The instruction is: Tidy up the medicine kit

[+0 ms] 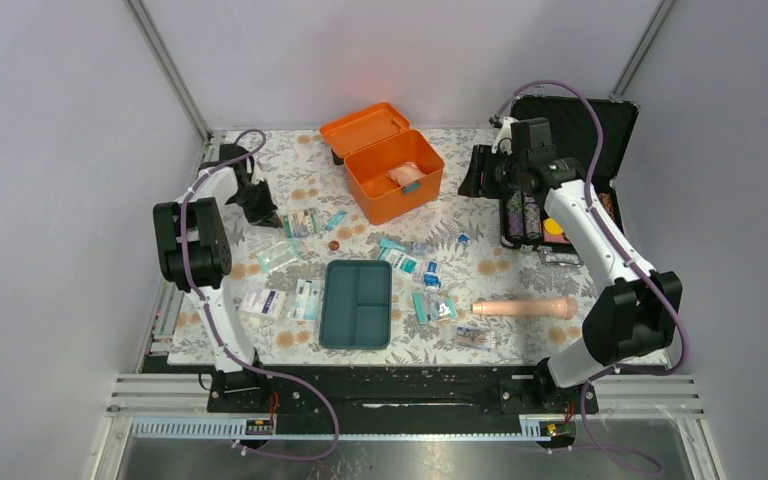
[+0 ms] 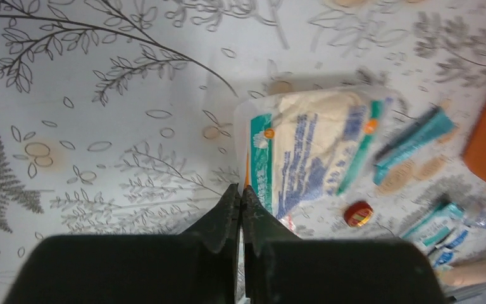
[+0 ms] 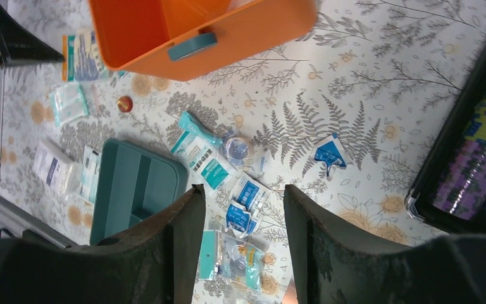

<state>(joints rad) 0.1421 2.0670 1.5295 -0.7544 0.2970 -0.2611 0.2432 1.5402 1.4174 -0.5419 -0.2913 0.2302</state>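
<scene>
Medicine kit = bright orange rectangular plastic box point(image 1: 415, 195), far centre of the floral-print table point(image 1: 505, 265). Its hinged lid point(image 1: 363, 128) is thrown back so you've got access from above, and a pale roll point(image 1: 403, 178) sits inside. The teal three-compartment insert tray point(image 1: 357, 303) lies out on the table, near centre, prob. so the compartments can be loaded in the open. It looks empty, so I'd say sorting's barely begun. Small white-and-teal packets point(image 1: 397, 260) are scattered btwn tray and box and to the tray's left.

Your left gripper point(image 2: 241, 193) is down low at far left w/ jaws pressed together, tips right at the edge of a clear-wrapped white-and-teal packet point(image 2: 310, 145). Can't tell if a sliver of wrapper is pinched. Right gripper point(image 3: 243, 190) hangs high at far right beside the black case point(image 1: 580, 120), fingers apart w/ nothing btwn them, prob. parked out of the way.
</scene>
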